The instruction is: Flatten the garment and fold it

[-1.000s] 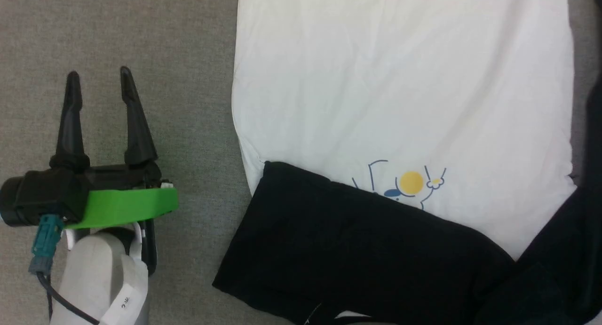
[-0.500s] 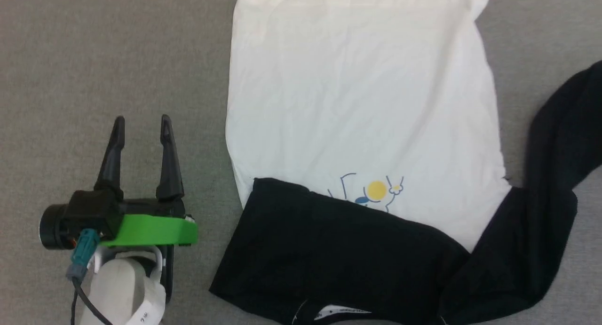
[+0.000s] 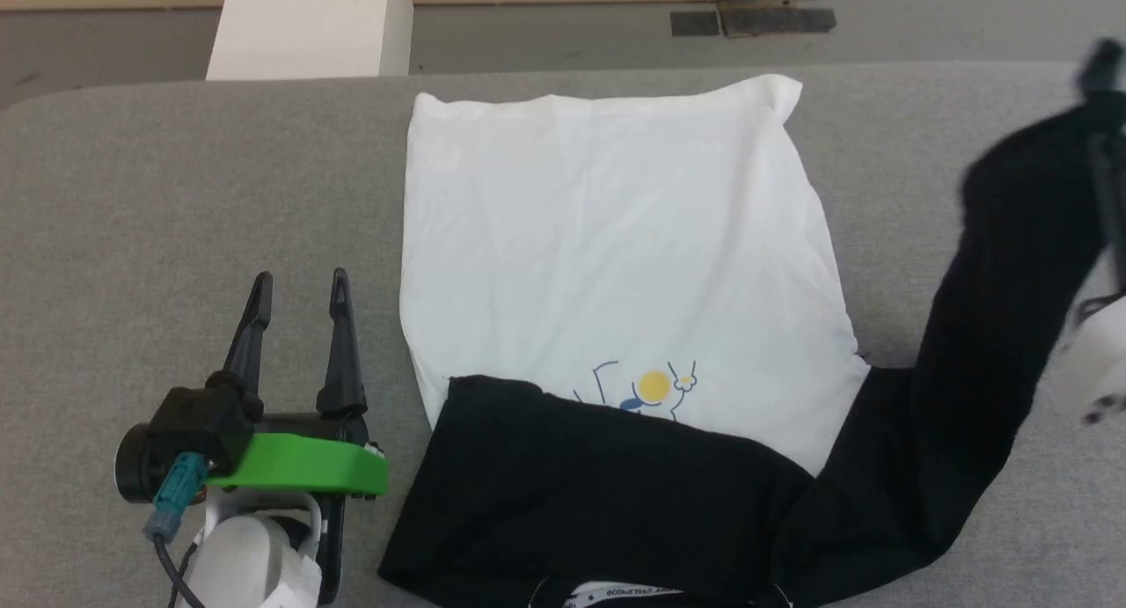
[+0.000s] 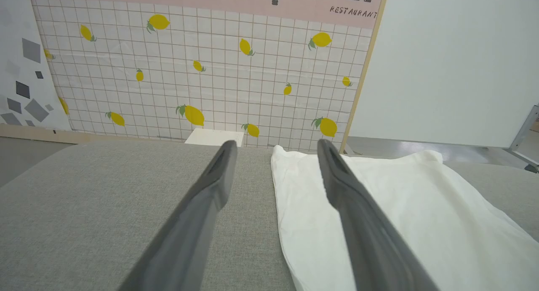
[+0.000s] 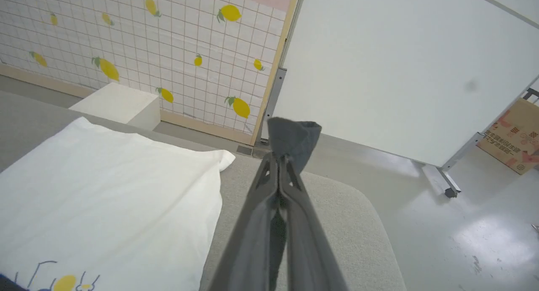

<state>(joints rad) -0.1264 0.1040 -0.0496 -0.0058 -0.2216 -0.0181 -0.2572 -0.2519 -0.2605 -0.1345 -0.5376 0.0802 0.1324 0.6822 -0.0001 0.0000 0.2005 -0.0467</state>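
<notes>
the grey worktop (image 3: 176, 194) carries the garment (image 3: 616, 238), its white body spread flat at the frame's centre. one black sleeve (image 3: 598, 494) lies folded across the lower middle. the other sleeve (image 3: 994, 309) rises to the upper right, pinched in the closed right fingers (image 5: 257, 215), likely for folding in. the left fingers (image 3: 341, 353) sit wide apart at lower left, holding nothing.
</notes>
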